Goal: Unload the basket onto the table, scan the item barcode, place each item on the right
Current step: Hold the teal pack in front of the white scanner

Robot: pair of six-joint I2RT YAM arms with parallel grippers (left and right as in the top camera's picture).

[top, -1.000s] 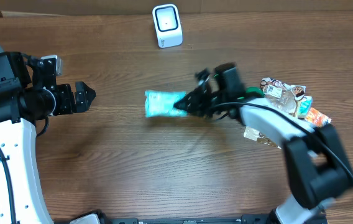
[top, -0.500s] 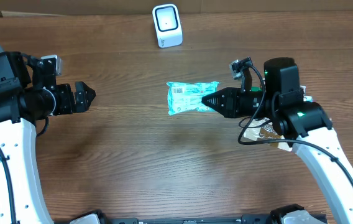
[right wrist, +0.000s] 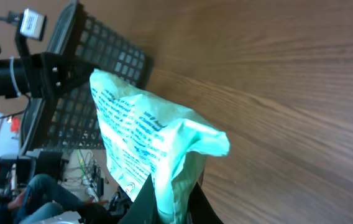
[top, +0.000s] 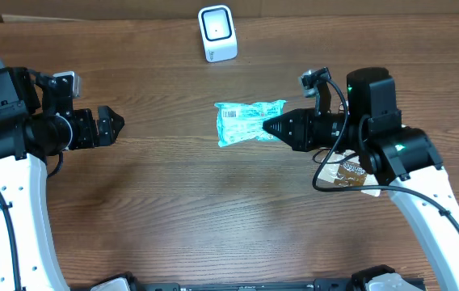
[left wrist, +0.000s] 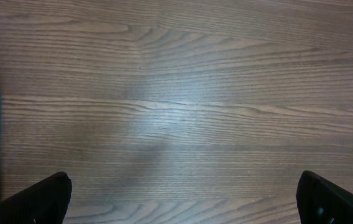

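Mint-green plastic is pinched between the right fingers [top: 282, 128], which are drawn nearly together on the crumpled right end of the packet [top: 246, 123]. In the right wrist view the same fingers [right wrist: 140, 208] show as a dark wedge at the bottom edge, with the packet [right wrist: 145, 143] bunching up out of them and fanning wide, its blue print facing the camera. From overhead the packet stretches leftward from the fingertips over the middle of the table [top: 213, 210]. A small barcode [top: 231, 115] sits near its left end, turned up toward the overhead camera. The white scanner [top: 217, 32] stands at the far edge of the table, well apart from the packet and a little to its left. Beneath the right arm lies a small heap of other snack packets [top: 349, 171].

On the other side, the left fingers [top: 108, 127] point toward the packet from well apart. The left wrist view shows them [left wrist: 46, 199] spread wide at the two lower corners, with only bare wood grain between. A dark mesh basket [right wrist: 102, 68] shows beyond the packet in the right wrist view.
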